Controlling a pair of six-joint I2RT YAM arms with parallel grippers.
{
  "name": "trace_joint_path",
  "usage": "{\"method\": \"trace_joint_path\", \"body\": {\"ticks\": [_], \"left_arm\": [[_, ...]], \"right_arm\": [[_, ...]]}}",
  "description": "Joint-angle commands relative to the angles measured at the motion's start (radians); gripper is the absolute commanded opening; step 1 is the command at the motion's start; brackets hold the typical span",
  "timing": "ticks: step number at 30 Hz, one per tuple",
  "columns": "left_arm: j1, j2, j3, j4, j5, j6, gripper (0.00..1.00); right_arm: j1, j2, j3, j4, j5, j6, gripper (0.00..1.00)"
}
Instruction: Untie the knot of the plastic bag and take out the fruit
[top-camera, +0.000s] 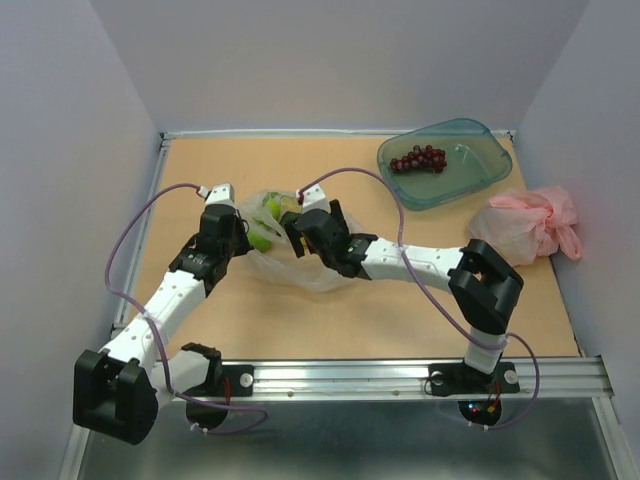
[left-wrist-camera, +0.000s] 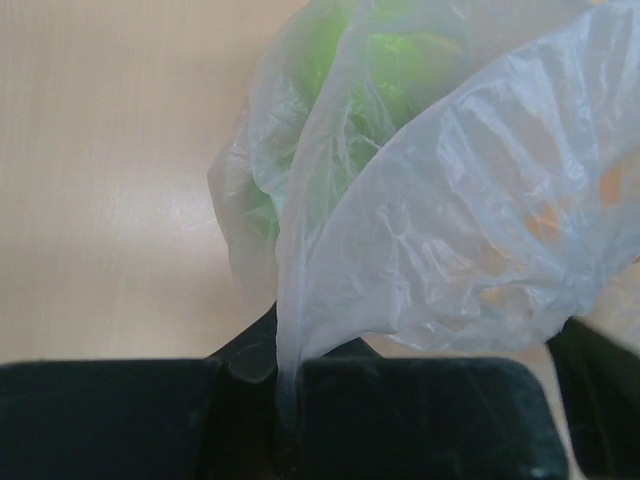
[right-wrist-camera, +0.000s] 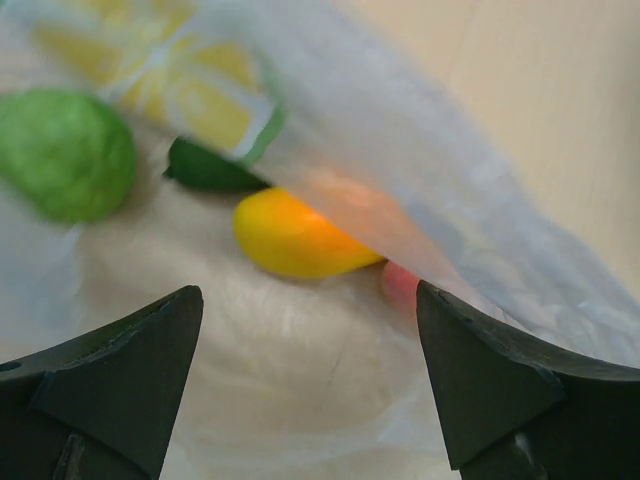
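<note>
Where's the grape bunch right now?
In the top view, the grape bunch lies in the teal tray at the far right of the table, just beyond the pink bag, well apart from the plastic bag.

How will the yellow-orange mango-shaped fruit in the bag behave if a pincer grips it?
The yellow-orange mango-shaped fruit looks smooth and rounded, so it may slip or roll. Lying on the thin clear plastic bag, it probably slides easily.

No legible text, label, brand or number is seen. The yellow and green print on the plastic bag (right-wrist-camera: 200, 80) cannot be read.
</note>
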Motion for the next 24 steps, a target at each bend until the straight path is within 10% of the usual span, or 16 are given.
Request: {"method": "trace_joint_path", "body": {"ticks": [1,24], "left_arm": [[0.004,-0.028,0.028,0.024,0.043,-0.001,0.0],[-0.126,-0.071,-0.044,0.039,0.104,-0.125,0.0]], "right_arm": [[-0.081,0.027,0.073,0.058,0.055,0.207,0.92],[-0.14,0.268,0.185,0.134,0.348,0.643,0.92]]}}
